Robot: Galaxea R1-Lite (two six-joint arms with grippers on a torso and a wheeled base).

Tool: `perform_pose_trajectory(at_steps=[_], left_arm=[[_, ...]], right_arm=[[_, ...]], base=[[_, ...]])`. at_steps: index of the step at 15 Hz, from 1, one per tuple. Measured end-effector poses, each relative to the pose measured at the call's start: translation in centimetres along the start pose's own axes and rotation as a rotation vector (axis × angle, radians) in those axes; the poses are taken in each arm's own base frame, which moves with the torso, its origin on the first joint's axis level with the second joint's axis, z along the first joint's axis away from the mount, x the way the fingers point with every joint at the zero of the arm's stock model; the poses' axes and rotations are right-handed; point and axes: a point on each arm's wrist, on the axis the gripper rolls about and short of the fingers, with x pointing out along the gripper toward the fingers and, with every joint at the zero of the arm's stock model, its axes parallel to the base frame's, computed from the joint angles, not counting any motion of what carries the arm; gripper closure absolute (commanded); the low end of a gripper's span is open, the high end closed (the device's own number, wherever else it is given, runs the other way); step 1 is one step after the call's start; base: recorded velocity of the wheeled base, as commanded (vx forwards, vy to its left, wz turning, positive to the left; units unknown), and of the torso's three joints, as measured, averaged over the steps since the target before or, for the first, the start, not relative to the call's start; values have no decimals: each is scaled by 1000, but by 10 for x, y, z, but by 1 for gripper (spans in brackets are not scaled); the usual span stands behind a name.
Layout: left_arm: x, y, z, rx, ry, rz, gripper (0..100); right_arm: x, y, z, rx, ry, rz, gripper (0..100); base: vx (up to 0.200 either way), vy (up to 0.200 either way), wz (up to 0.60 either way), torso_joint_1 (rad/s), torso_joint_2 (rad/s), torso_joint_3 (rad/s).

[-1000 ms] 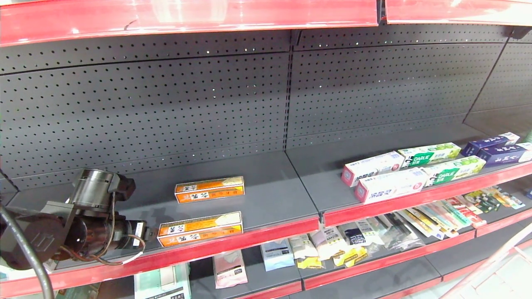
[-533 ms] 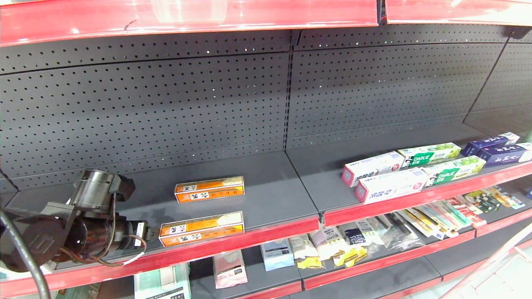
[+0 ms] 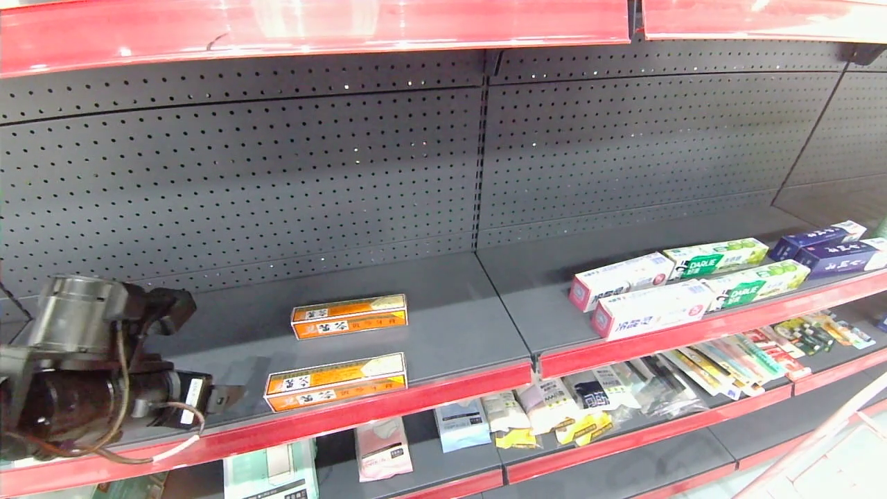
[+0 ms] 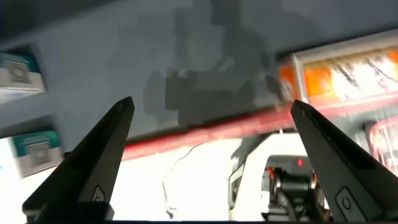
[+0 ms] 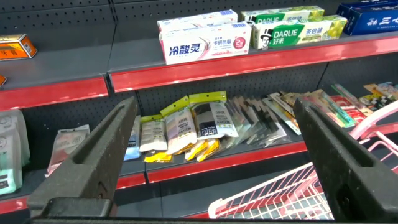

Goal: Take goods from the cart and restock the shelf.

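Observation:
Two orange boxes lie flat on the grey shelf point(image 3: 457, 305): a front box point(image 3: 336, 382) by the red front lip and a rear box point(image 3: 348, 316) behind it. My left gripper point(image 3: 232, 396) is at the shelf's front edge, just left of the front box and apart from it. In the left wrist view the left gripper point(image 4: 212, 104) is open with nothing between its fingers, and the front orange box point(image 4: 339, 74) lies off to one side. My right gripper point(image 5: 214, 104) is open and holds nothing, facing the lower shelves. A pink cart point(image 5: 280, 199) sits below it.
White toothpaste boxes point(image 3: 634, 294), green ones point(image 3: 734, 270) and dark blue ones point(image 3: 828, 248) line the right half of the shelf. Packets lie on the shelf below. A perforated back panel point(image 3: 277, 180) closes the rear. Bare shelf lies between the orange and white boxes.
My left arm has drawn back to the left, away from the front orange box. The box stays on the shelf.

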Motion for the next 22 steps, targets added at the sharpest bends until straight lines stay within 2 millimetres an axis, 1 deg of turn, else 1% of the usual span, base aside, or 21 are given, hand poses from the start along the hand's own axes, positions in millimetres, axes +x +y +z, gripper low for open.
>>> perform_pose_trajectory(at_steps=[1,2,4,5,6,7,8,9,10,11,12,16,22], left_arm=[[-18,2,-4,13,-43,-21,0],[-42,5,-11,22,-115,-39,0],[-86,7,-34,32,-276,-57,0],[-107,8,-53,35,-365,-60,0],[-122,8,-73,39,-449,-59,0],[-132,7,-96,43,-523,-58,0],[-134,5,-120,43,-585,-58,0],[-131,3,-144,18,-636,-70,0],[-126,1,-161,-35,-678,-92,0],[-121,0,-173,-100,-706,-121,0],[-118,-1,-181,-121,-736,-128,0],[-119,-1,-194,-147,-849,-119,0],[-120,-1,-198,-148,-889,-118,0]], right_arm=[[0,0,0,0,0,0,0],[0,0,0,0,0,0,0],[0,0,0,0,0,0,0],[0,0,0,0,0,0,0],[0,0,0,0,0,0,0],[0,0,0,0,0,0,0],[0,0,0,0,0,0,0],[0,0,0,0,0,0,0],[0,0,0,0,0,0,0],[0,0,0,0,0,0,0],[0,0,0,-1,0,0,0],[0,0,0,0,0,1,0],[0,0,0,-3,0,1,0]], base=[[0,0,0,0,0,0],[0,0,0,0,0,0],[0,0,0,0,0,0],[0,0,0,0,0,0],[0,0,0,0,0,0],[0,0,0,0,0,0],[0,0,0,0,0,0],[0,0,0,0,0,0],[0,0,0,0,0,0],[0,0,0,0,0,0],[0,0,0,0,0,0],[0,0,0,0,0,0],[0,0,0,0,0,0]])
